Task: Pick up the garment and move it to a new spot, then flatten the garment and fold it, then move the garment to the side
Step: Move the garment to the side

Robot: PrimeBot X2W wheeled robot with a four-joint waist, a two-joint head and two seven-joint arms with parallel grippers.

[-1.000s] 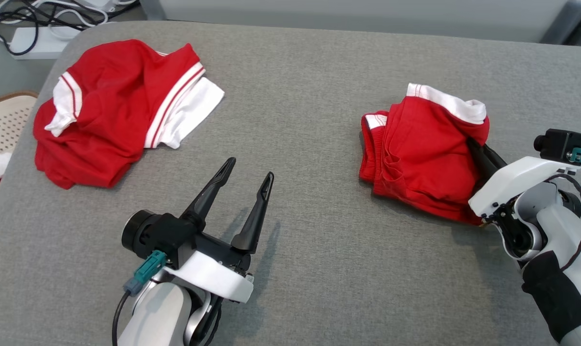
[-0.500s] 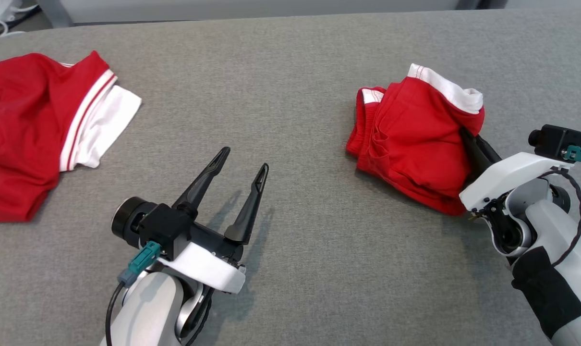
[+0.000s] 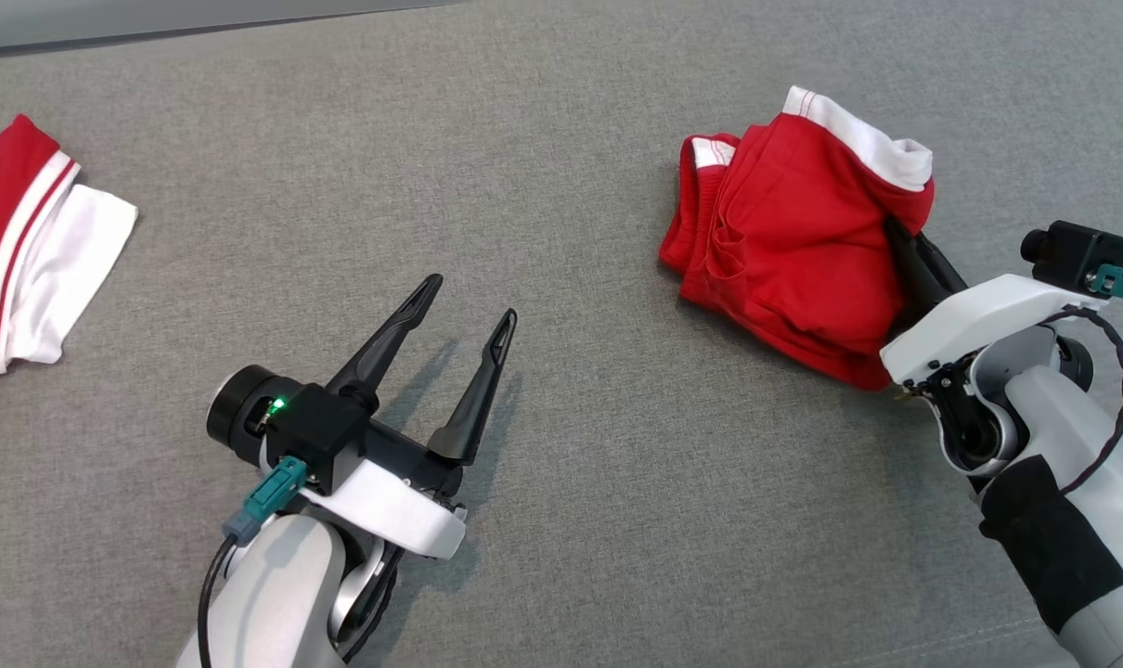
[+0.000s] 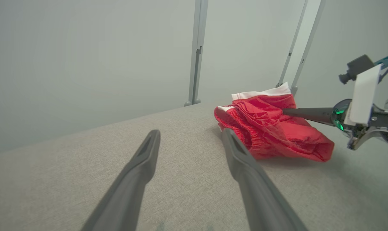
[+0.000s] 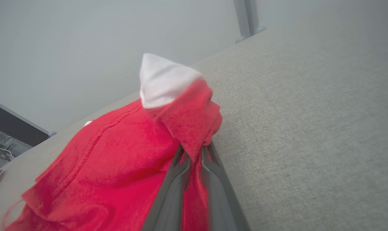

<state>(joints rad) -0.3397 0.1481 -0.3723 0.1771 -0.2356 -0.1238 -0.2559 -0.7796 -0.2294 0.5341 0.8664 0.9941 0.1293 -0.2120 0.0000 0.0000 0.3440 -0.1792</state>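
The right claw (image 5: 194, 154) is pinched together on a fold of the red garment (image 3: 793, 241), with cloth squeezed between its two dark fingers and a white-edged corner bunched up just past their tips. That grip looks the same as a second ago. What has changed is everything around it. The head camera has swung, so the whole picture has slid. Even allowing for that, the gap between the held garment and the second garment (image 3: 32, 250), the red and white one far off to the left claw's outer side, has grown a good deal. I take that to mean the robot is turning and dragging the held bundle away across the grey table (image 3: 571, 139). Most of the garment trails ahead and to the inner side of the right claw. It is crumpled in thick layers and rests on the table rather than hanging free. The left claw (image 3: 470, 299) has its fingers spread apart and empty. It hovers low over bare table, with the garment well off to its right and a little ahead. In my judgement the first step, moving the garment to a new spot, is under way but not finished. The garment is not yet set down or let go, and flattening and folding have not begun. The left claw seems kept ready to help spread it.
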